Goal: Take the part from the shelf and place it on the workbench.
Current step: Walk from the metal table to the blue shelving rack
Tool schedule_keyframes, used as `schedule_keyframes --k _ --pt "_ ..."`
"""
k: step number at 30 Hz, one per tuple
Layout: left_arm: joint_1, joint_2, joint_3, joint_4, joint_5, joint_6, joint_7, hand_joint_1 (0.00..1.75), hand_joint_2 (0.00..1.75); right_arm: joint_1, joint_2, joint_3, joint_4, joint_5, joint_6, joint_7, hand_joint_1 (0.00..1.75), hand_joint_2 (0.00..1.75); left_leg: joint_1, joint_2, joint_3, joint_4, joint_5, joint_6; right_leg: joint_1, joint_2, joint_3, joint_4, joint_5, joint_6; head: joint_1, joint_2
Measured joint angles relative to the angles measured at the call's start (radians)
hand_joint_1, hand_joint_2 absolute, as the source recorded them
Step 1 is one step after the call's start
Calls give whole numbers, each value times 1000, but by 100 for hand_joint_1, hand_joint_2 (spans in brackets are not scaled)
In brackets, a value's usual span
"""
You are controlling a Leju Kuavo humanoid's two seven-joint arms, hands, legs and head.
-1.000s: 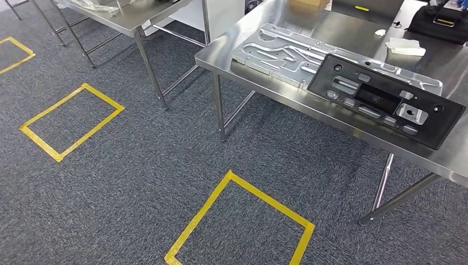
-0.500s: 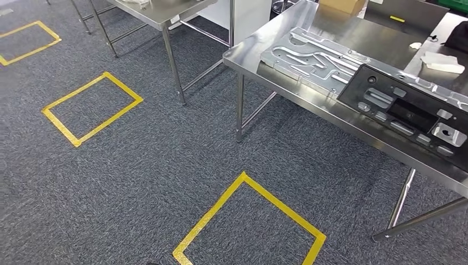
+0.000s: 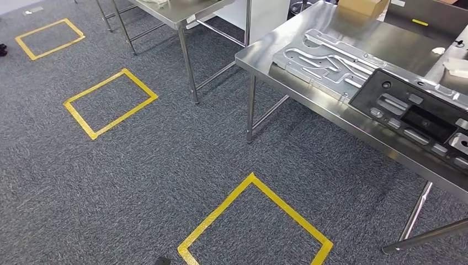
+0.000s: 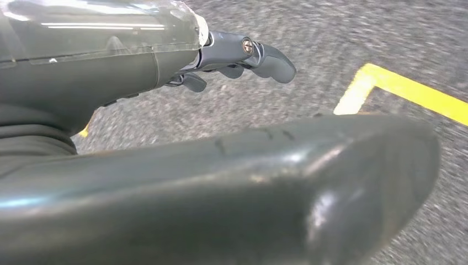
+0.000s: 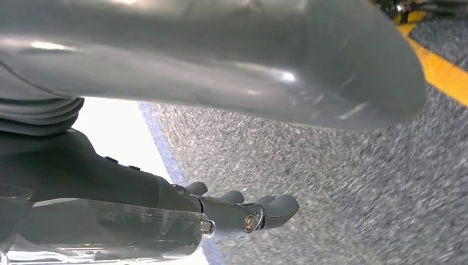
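A steel workbench stands at the right of the head view. On it lie a machined silver plate and, partly over that plate, a black panel with cut-outs. My left hand hangs above the grey carpet, its fingers apart from the thumb with nothing between them. My right hand hangs the same way, its fingers loosely bent and holding nothing.
A second steel table stands at the back, its leg on the carpet. Yellow tape squares mark the floor. A cardboard box and white cloth sit far back on the workbench.
The whole picture has shifted: the camera has turned, so tables and tape squares now sit further right in the head view. A third tape square has come fully into view at the far left.
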Motion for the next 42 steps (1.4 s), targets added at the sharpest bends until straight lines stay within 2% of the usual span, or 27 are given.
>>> schedule_keyframes --k 2,5,6,8,10,11,12,13,15,17,18,20,22,23,25,26,27,28,29,30,32,34,36,37,39,41,42 --pt "-25 -5 -26 0 -36 -8 17 0 0 2 7 -19 0 -24 -25 5 0 0 -6 17 39 -83 23 14 4 -9 2 2 -3 11 0 0" --pt "-47 -17 -70 0 -79 -4 50 0 0 2 18 -48 0 -45 -42 -16 0 0 -10 5 39 -97 25 36 4 -21 5 0 -3 29 0 0" --pt "-52 -22 -83 0 -89 3 62 0 0 3 20 -54 0 -47 -41 -27 0 0 -8 1 41 -103 29 43 2 -16 3 7 -10 35 1 0" --pt "-65 -31 -102 0 -99 20 81 0 0 6 24 -64 0 -49 -36 -50 0 0 -6 -7 45 -113 38 57 -2 9 -30 79 -58 42 1 0" --pt "-77 -38 -118 0 -102 31 91 0 0 10 27 -72 0 -49 -29 -78 0 0 -9 -17 42 -114 41 63 -2 29 -98 216 -123 45 1 0" --pt "-79 -41 -125 0 -103 34 93 0 0 11 27 -75 0 -48 -24 -91 0 0 -11 -23 41 -114 41 64 -2 32 -126 270 -138 46 1 0" --pt "-81 -42 -130 0 -106 36 95 0 0 12 27 -77 0 -46 -20 -101 0 0 -11 -29 42 -114 41 64 -2 34 -140 292 -134 47 1 0" --pt "-83 -43 -135 0 -109 37 96 0 0 13 27 -78 0 -42 -17 -110 0 0 -12 -36 43 -113 40 63 -3 34 -134 272 -109 47 1 0" --pt "-88 -42 -144 0 -113 39 93 0 0 14 28 -78 0 -31 -12 -127 0 0 -12 -52 45 -110 38 59 -4 45 -76 140 -32 41 1 0" --pt "-94 -35 -149 0 -108 42 83 0 0 13 32 -78 0 -16 -11 -143 0 0 -15 -64 41 -102 33 49 -2 63 -29 30 9 32 1 0" --pt "-95 -29 -149 0 -100 44 74 0 0 12 36 -77 0 -8 -11 -148 0 0 -16 -67 39 -100 31 43 -1 69 -21 11 10 27 1 0" --pt "-93 -11 -149 0 -78 49 54 0 0 7 47 -74 0 8 -11 -151 0 0 -15 -73 37 -101 30 30 1 62 -20 7 10 15 1 0" --pt "-90 10 -144 0 -47 54 39 0 0 4 62 -69 0 26 -13 -142 0 0 -13 -62 27 -76 11 18 -2 50 -17 1 13 0 1 0" --pt "-87 22 -137 0 -26 56 33 0 0 4 69 -65 0 36 -13 -136 0 0 -12 -51 10 -35 -14 12 -4 43 -15 -1 13 -7 1 0" --pt "-70 49 -112 0 34 47 8 0 0 5 80 -52 0 64 -8 -133 0 0 -8 -34 -52 98 -81 1 -2 31 -15 -1 11 -15 1 0" --pt "-55 64 -94 0 70 38 -12 0 0 5 84 -43 0 81 -3 -135 0 0 -5 -31 -80 157 -103 -3 -1 27 -14 -1 10 -16 1 0" --pt "-37 78 -74 1 101 28 -29 0 0 4 88 -33 0 98 2 -136 0 0 -4 -30 -95 188 -107 -6 0 24 -13 -1 8 -17 1 0" --pt "-18 91 -54 2 124 22 -42 0 0 3 91 -22 0 114 8 -134 0 0 -3 -28 -90 178 -91 -7 0 21 -11 0 6 -17 1 0" --pt "-1 102 -37 4 141 20 -47 0 0 3 93 -11 0 128 12 -126 0 0 -3 -24 -67 130 -59 -6 0 19 -7 0 4 -15 1 0" --pt "14 112 -21 7 153 22 -47 0 0 2 95 -1 0 139 16 -113 0 0 -3 -14 -32 59 -22 -2 1 15 -3 0 0 -13 1 0" --pt "29 126 3 11 167 29 -39 0 0 3 96 15 0 143 19 -73 0 0 -10 11 24 -62 22 10 5 4 4 2 -6 -3 1 0" --pt "36 134 20 14 172 39 -29 0 0 3 95 21 1 124 14 -39 0 0 -18 16 37 -96 26 23 9 -10 6 2 -11 7 1 0" --pt "42 139 27 15 163 44 -20 0 0 2 94 15 1 90 1 -24 0 0 -16 2 37 -101 31 34 7 -16 10 4 -16 18 1 0" --pt "43 140 28 15 154 42 -16 0 0 2 93 8 1 73 -7 -21 0 0 -14 -4 39 -105 34 41 6 -10 5 18 -29 22 1 0" --pt "39 142 27 15 136 36 -18 0 0 5 92 -9 1 49 -19 -16 0 0 -11 -13 40 -111 38 52 4 15 -34 107 -84 28 1 0" --pt "31 142 26 15 131 29 -30 0 0 8 92 -21 2 40 -22 -8 0 0 -13 -24 38 -111 39 56 4 29 -101 238 -142 30 1 0" --pt "28 142 25 15 134 26 -39 0 0 8 92 -25 3 38 -22 -5 0 0 -13 -30 38 -110 39 56 5 30 -123 278 -148 30 1 0"
